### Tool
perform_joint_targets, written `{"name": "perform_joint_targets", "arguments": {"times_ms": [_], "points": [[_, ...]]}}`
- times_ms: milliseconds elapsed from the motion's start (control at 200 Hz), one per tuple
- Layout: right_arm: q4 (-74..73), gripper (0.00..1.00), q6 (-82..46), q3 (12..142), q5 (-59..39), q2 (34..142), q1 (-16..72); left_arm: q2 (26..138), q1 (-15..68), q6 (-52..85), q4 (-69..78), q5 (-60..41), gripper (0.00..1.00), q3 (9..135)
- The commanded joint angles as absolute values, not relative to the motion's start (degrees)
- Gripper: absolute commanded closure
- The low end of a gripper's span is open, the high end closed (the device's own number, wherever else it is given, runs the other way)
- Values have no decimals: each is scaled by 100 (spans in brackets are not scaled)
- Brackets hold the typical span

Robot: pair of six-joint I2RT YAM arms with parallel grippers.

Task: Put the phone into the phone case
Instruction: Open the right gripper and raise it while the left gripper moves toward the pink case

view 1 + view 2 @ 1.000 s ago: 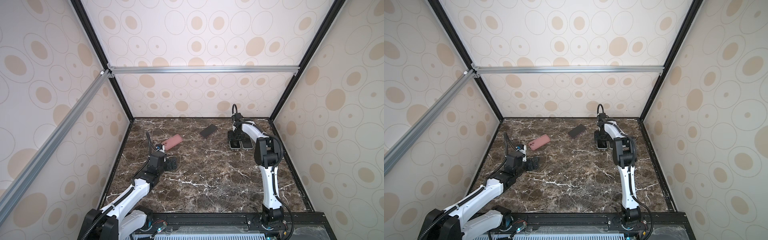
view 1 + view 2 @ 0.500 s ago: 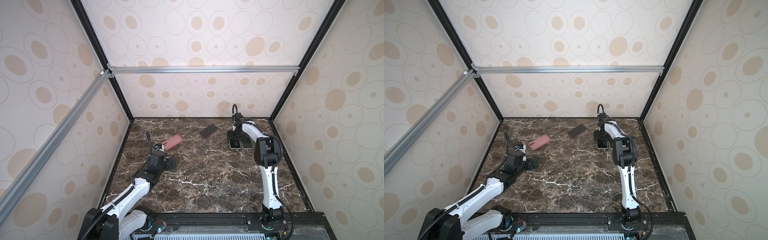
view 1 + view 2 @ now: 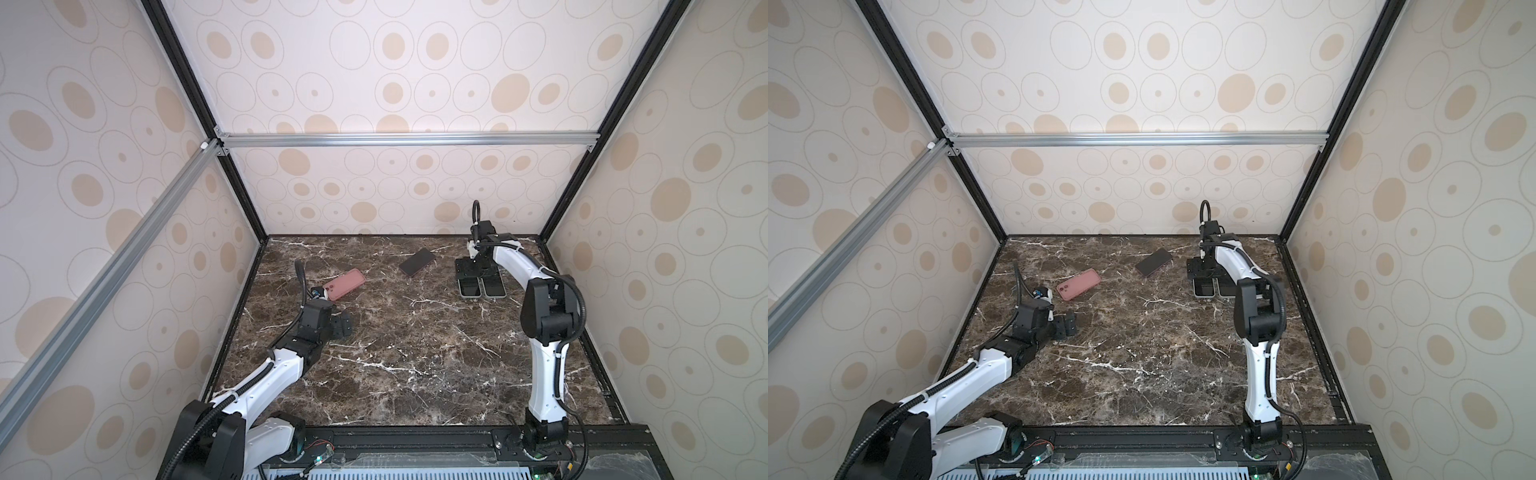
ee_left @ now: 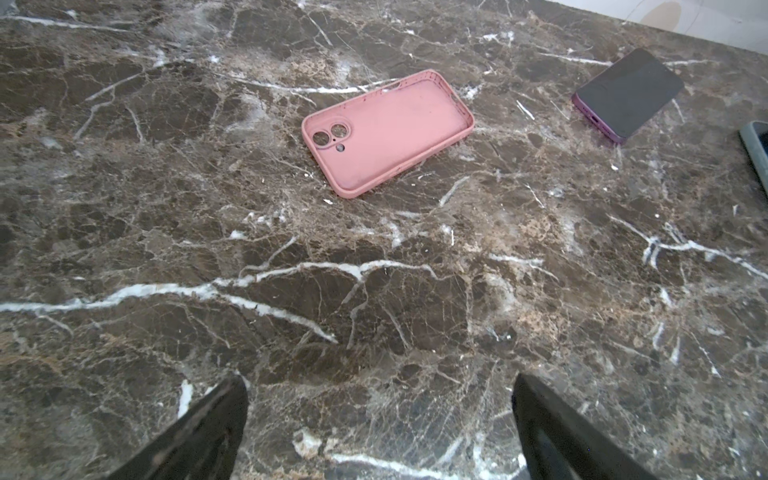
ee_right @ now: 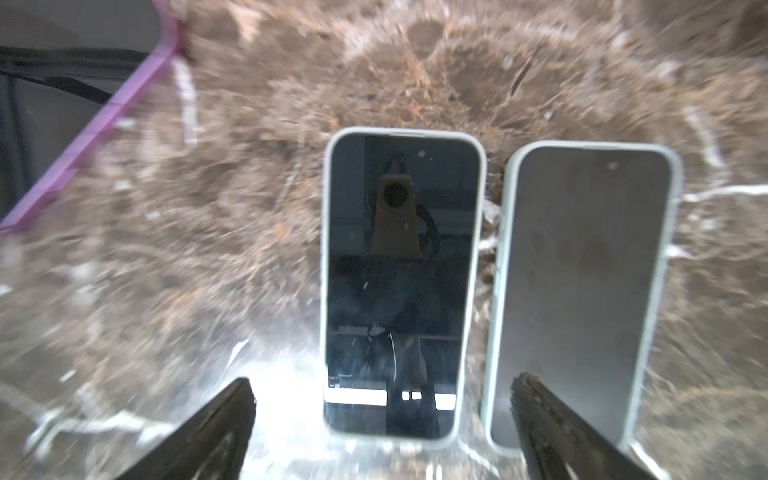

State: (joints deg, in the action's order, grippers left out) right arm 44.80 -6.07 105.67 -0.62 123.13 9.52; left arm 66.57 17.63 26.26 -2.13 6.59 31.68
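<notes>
An empty pink phone case (image 3: pixel 344 284) (image 3: pixel 1079 284) (image 4: pixel 386 133) lies open side up at the left rear of the marble floor. A bare purple phone (image 3: pixel 417 262) (image 3: pixel 1153 262) (image 4: pixel 627 93) lies screen up further back, near the middle. My left gripper (image 3: pixel 343 326) (image 3: pixel 1069 325) (image 4: pixel 380 386) is open and empty, low over the floor just in front of the case. My right gripper (image 3: pixel 478 272) (image 3: pixel 1204 270) (image 5: pixel 384 384) is open at the far right, over the near end of a phone in a pale case (image 5: pixel 401 286), holding nothing.
A second phone in a pale case (image 5: pixel 582 291) (image 3: pixel 493 286) lies beside the first (image 3: pixel 471 287), both screen up. The purple phone's edge (image 5: pixel 124 95) shows in the blurred right wrist view. Patterned walls enclose the floor on three sides.
The right gripper's jaws have spread wider above the pale-cased phones. The left arm has shifted slightly; the pink case and purple phone have not moved.
</notes>
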Motion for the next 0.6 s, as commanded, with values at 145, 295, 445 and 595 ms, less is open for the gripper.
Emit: {"name": "perform_joint_targets", "arguments": {"times_ms": [145, 295, 445, 595], "points": [[3447, 7, -30, 8758, -886, 10491, 996, 7580, 1292, 2786, 162, 497, 2, 4113], [3261, 7, 380, 7869, -991, 9795, 1177, 8133, 1115, 2782, 243, 415, 5, 4569], [3051, 8, 440, 7087, -1109, 9261, 1338, 8663, 988, 2794, 214, 785, 10, 4946], [2818, 8, 400, 6444, -1302, 8861, 1543, 9208, 854, 3039, 279, 854, 16, 5237]]}}
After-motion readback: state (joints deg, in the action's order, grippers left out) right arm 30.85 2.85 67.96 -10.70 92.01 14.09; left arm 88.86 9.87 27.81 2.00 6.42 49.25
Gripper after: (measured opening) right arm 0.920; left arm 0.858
